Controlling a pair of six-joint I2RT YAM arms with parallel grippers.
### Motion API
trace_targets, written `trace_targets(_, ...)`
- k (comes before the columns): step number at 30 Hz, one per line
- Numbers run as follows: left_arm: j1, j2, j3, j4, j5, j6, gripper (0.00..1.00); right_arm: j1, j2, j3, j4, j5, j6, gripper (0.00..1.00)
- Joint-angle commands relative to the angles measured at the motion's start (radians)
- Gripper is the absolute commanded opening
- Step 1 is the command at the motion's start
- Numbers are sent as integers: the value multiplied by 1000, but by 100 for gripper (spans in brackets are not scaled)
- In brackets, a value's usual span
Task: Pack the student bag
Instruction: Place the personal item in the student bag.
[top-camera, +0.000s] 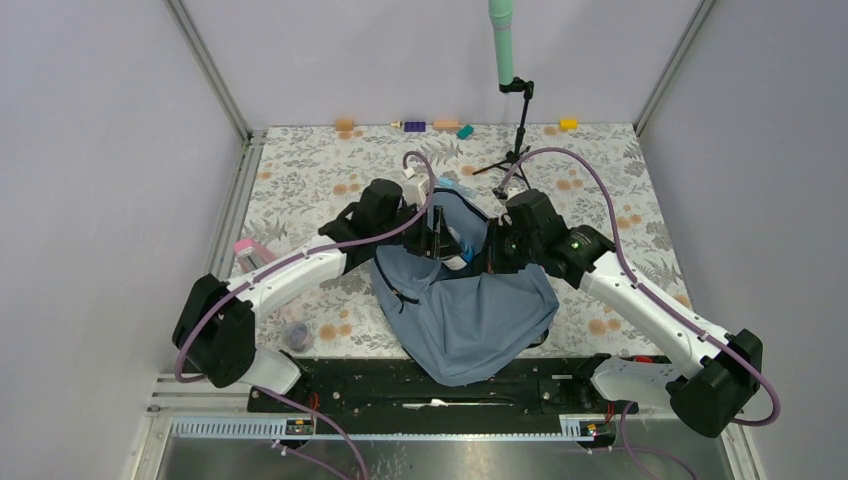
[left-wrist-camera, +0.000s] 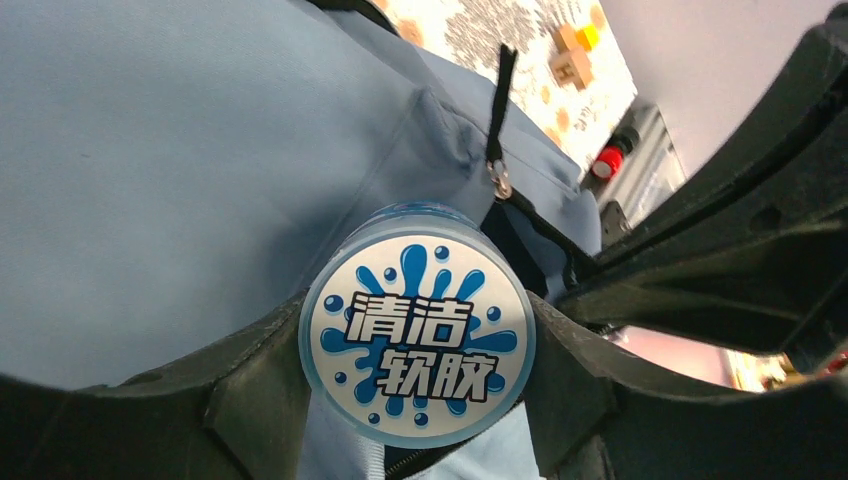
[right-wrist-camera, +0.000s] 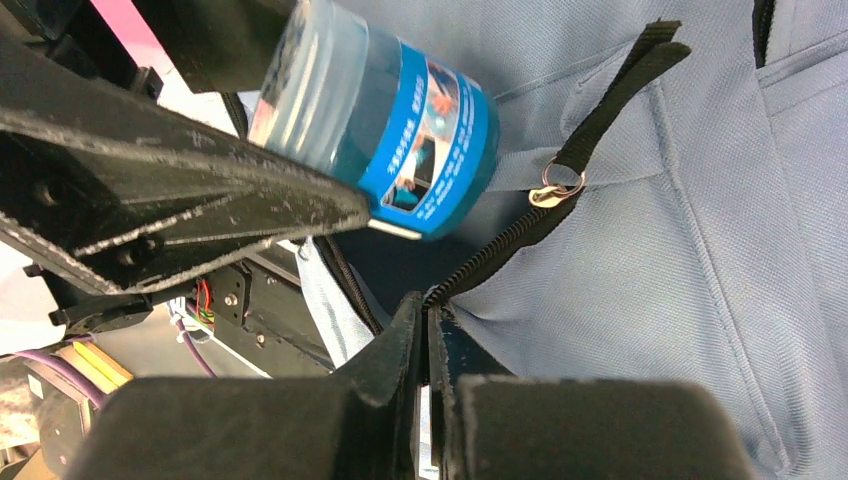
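Left arm (top-camera: 290, 270): reaches from my near-left base diagonally to the middle of the table (top-camera: 320, 180), wrist over the far part of the bag.
Right arm (top-camera: 640, 300): mirrors it from the near-right base, wrist meeting the left one.
Left tool (left-wrist-camera: 415, 372): gripping a round blue jar (left-wrist-camera: 417, 335) across its body. The splash-printed lid faces my left wrist camera.
Right tool (right-wrist-camera: 425, 318): fingers pressed together, pinching the bag's opening edge where the zipper (right-wrist-camera: 490, 255) runs into them.
Student bag (top-camera: 470, 310): grey-blue and slack, creased, lying mid-table between my arms. Its near end droops over the black base rail.
Opening: unzipped and dark inside, with the zipper pull (right-wrist-camera: 553, 190) lying on the fabric beside it.
Jar position: tilted at the mouth, base end toward the dark gap. I cannot tell whether it touches the fabric.
Clearance: my two tools are crowded close together. A tripod stand (top-camera: 515, 130) is just beyond the bag. Coloured blocks (top-camera: 415, 126) line the far edge, several close together in the middle.
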Motion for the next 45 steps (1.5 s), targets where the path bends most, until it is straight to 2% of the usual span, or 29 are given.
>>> trace_targets(1,-2,23,59,49,191,-3,0,7,-39,75,51,-43,-24,0)
trace_targets(8,-2,86,71,79,368,-39,0,7,-35,75,51,-19,-41,0)
trace_targets(15,-5,159,105,-97,426,31,0,7,-21,86,50,-1,-68,0)
trace_targets(19,-8,171,94,-141,386,61,3,6,-12,96,50,-6,-69,0)
trace_targets(20,-8,163,92,-149,364,68,7,7,-12,96,50,-6,-70,0)
trace_targets(21,-7,154,92,-154,342,75,16,7,-12,96,51,-6,-70,0)
trace_targets(24,-7,110,92,-157,254,85,51,7,-13,93,48,-8,-68,0)
trace_targets(25,-7,96,95,-158,224,86,59,7,-14,92,48,-7,-67,0)
trace_targets(27,-6,70,98,-159,170,89,73,7,-16,90,49,-9,-66,0)
trace_targets(32,-7,16,102,-159,81,107,97,6,-19,87,49,-12,-66,0)
trace_targets(38,-7,-17,76,-119,38,116,97,7,-20,84,48,-13,-66,0)
trace_targets(45,-11,29,23,4,105,65,66,8,-23,79,51,-12,-61,0)
